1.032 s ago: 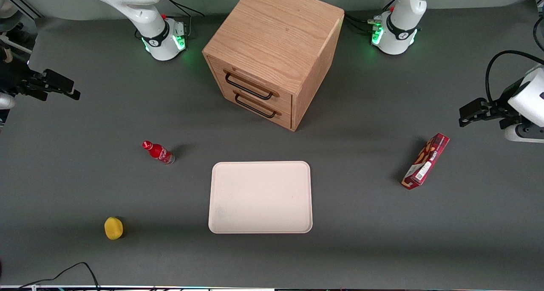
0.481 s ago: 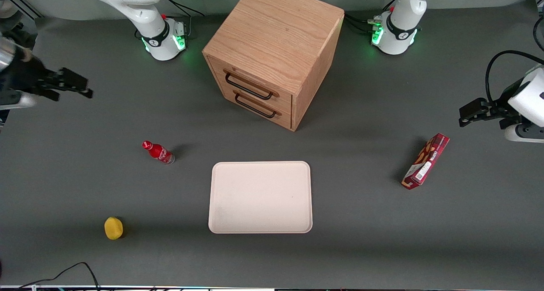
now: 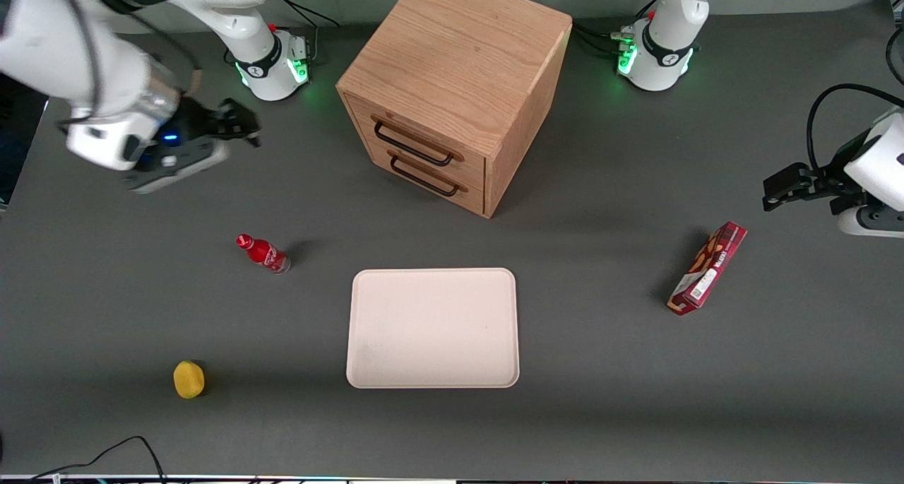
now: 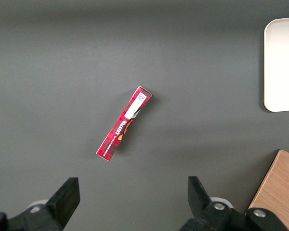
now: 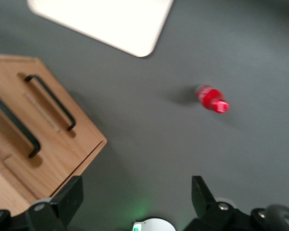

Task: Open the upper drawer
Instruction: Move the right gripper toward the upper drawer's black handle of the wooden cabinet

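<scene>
Oak-fronted, the upper drawer (image 3: 417,139) is seen shut in the cabinet (image 3: 459,81), well apart from the gripper (image 3: 244,125), which hangs spread and empty; its black handle (image 3: 413,145) should be approached squarely, straddled, then pulled straight outward.

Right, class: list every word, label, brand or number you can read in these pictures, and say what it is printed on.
Red box: print and a white label, too small to read.
Red bottle: white lettering, too blurred to read.
Upper drawer, cabinet, tray: no text.
The gripper hangs above the table toward the working arm's end, fingers open, unmarked.
</scene>
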You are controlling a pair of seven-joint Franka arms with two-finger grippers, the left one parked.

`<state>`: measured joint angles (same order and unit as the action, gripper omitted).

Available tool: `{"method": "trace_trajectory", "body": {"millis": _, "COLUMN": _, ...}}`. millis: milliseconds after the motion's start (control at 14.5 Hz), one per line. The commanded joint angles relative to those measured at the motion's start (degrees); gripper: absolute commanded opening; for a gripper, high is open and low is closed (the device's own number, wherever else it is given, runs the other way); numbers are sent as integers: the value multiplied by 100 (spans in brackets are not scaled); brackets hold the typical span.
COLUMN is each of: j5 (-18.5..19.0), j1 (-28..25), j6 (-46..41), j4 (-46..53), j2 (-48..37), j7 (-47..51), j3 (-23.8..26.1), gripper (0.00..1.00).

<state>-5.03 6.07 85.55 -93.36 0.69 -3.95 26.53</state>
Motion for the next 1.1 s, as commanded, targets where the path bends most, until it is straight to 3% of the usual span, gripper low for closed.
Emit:
{"method": "trace_trajectory", "body": {"millis": 0, "j5": -7, "j1": 8, "j6": 172, "j4": 63, "j2": 421, "j7": -220, "j3": 492, "gripper": 100}}
{"method": "trace_trajectory", "body": {"millis": 275, "j5": 45, "j1": -148, "j6": 628, "j4": 81, "j2": 1063, "j7": -693, "j3": 1055, "gripper": 100}}
{"method": "trace_trajectory", "body": {"millis": 757, "j5": 239, "j1": -1080, "j6": 1227, "j4": 81, "j2": 1574, "j7": -950, "j3": 1047, "gripper": 100}}
{"method": "trace_trajectory", "body": {"millis": 1032, "j5": 406, "j1": -1318, "j6": 1446, "j4": 54, "j2": 1785, "j7": -941, "j3": 1056, "gripper": 100}}
